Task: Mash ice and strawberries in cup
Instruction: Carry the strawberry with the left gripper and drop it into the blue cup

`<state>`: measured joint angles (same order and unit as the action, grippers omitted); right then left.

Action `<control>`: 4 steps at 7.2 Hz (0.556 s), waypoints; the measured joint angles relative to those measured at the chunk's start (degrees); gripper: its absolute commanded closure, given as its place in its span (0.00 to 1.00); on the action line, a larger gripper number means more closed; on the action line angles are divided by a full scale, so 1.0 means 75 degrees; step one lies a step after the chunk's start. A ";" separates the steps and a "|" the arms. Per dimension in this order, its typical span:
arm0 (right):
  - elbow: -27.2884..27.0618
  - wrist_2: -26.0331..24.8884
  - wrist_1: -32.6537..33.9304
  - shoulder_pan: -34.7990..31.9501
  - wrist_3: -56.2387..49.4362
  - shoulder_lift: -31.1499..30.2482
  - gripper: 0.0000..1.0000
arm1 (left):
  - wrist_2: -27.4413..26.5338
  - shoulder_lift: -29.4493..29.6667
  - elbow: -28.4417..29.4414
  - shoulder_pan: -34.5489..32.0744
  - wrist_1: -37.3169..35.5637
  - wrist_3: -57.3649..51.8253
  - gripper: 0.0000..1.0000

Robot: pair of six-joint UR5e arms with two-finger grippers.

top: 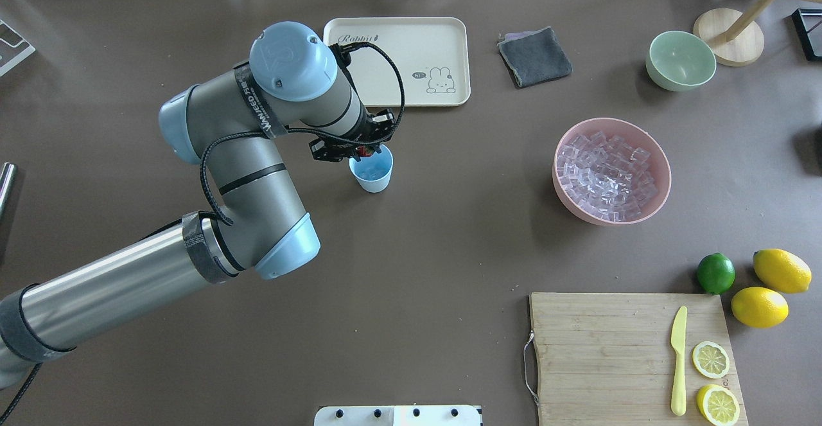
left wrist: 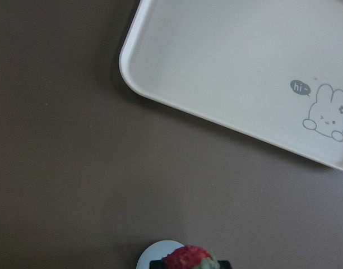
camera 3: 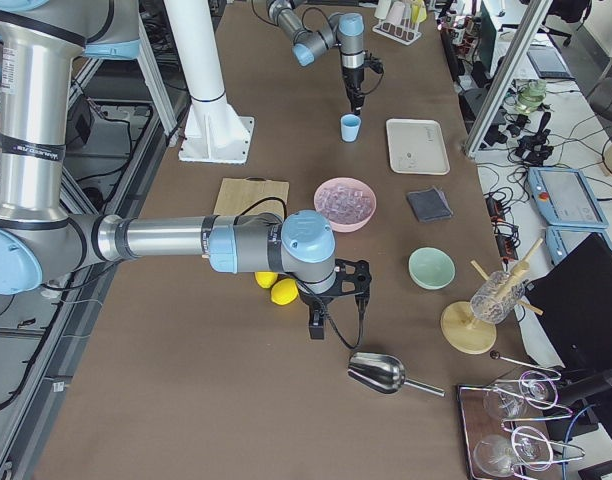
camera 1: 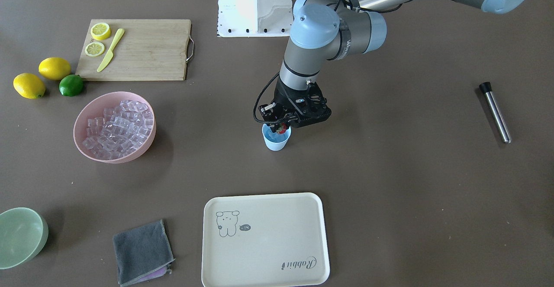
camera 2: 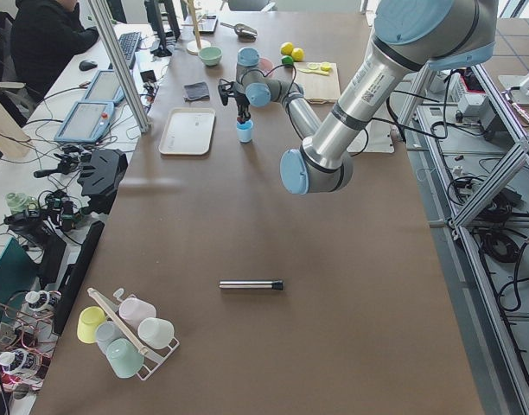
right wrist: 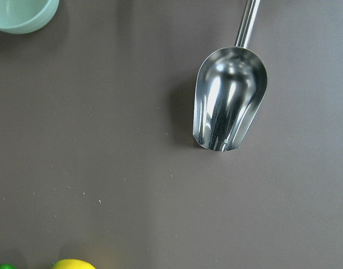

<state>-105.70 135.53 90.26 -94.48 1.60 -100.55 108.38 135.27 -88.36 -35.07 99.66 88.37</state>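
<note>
While held over the cup [camera 1: 277,142], strawberry [left wrist: 185,259] red, green-topped

Reaches in with the left arm [top: 244,175], elbow bent, wrist turned straight down, left gripper [camera 1: 281,126] just above the mouth of the cup [camera 1: 277,140], jaws clamped on the strawberry [top: 366,151]. Holds the right gripper [camera 3: 331,300] low, pointing downward, well apart from the cup; jaws unreadable.

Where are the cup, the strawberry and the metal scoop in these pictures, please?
cup [top: 372,185]: overhead exterior view, on its light-blue outer wall.
strawberry [left wrist: 185,259]: left wrist-mounted view, on its red flesh.
scoop [right wrist: 227,101]: right wrist-mounted view, on the inside of its shiny bowl.
</note>
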 measured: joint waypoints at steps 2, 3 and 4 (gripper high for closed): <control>-0.0004 0.0000 0.0000 0.0000 -0.0005 0.0000 0.00 | -0.0196 -0.0048 -0.0120 0.0191 -0.0110 0.0023 0.02; -0.0004 0.0000 0.0000 0.0000 -0.0010 -0.0003 0.00 | -0.0216 -0.0106 -0.0220 0.0213 -0.0118 0.0016 0.02; -0.0004 0.0000 0.0000 0.0000 -0.0016 -0.0008 0.00 | -0.0208 -0.0279 -0.0443 0.0210 -0.0127 -0.0010 0.02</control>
<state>-105.73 135.53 90.26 -94.48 1.48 -100.60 106.82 133.18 -91.68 -33.50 98.71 88.30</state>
